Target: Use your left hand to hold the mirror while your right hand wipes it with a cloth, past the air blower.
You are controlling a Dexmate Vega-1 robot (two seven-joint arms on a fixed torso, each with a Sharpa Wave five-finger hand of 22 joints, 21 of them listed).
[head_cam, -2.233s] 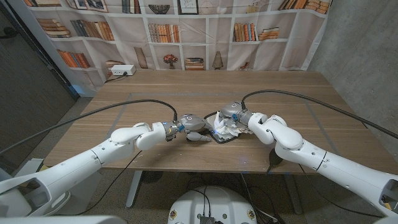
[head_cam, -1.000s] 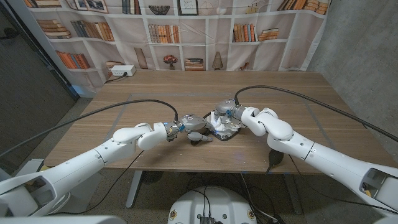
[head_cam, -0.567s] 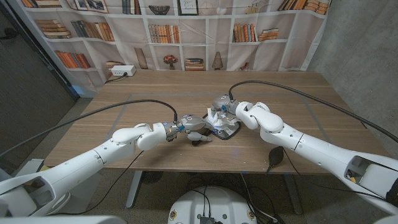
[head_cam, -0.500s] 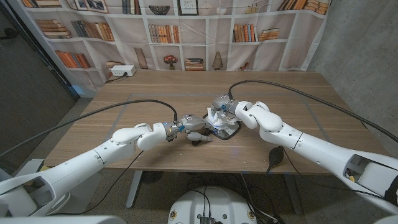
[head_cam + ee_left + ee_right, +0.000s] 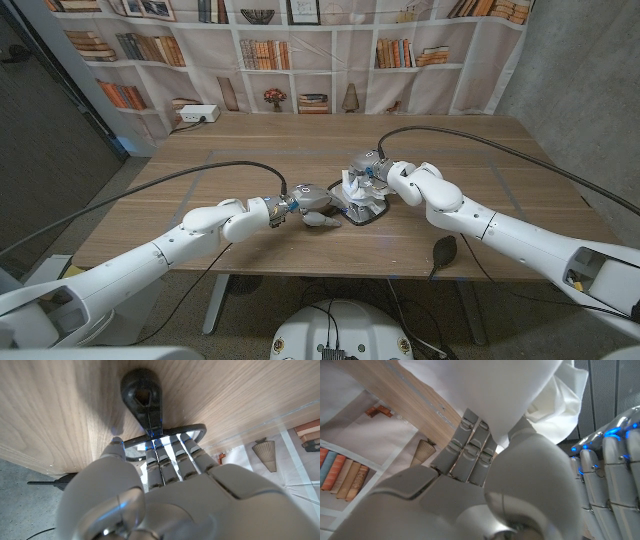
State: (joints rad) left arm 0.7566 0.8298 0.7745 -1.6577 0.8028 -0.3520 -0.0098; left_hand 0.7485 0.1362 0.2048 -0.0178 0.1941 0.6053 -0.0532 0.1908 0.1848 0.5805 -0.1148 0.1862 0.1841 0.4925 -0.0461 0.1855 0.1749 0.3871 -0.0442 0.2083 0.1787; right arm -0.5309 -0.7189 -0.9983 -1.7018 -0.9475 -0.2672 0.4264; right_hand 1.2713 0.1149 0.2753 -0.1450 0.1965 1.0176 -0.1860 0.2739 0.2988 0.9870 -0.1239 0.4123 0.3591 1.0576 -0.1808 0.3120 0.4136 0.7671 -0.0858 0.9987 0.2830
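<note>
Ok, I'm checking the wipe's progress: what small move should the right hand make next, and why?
Probably drag the white cloth across the mirror toward the left hand. The right hand grips the cloth over the mirror's far part, while the left hand holds the mirror's near-left edge, so the near glass likely remains unwiped.

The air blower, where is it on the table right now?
In the head view the air blower lies near the table's front edge on the robot's right, beside the right forearm and well apart from the mirror at the middle.
</note>
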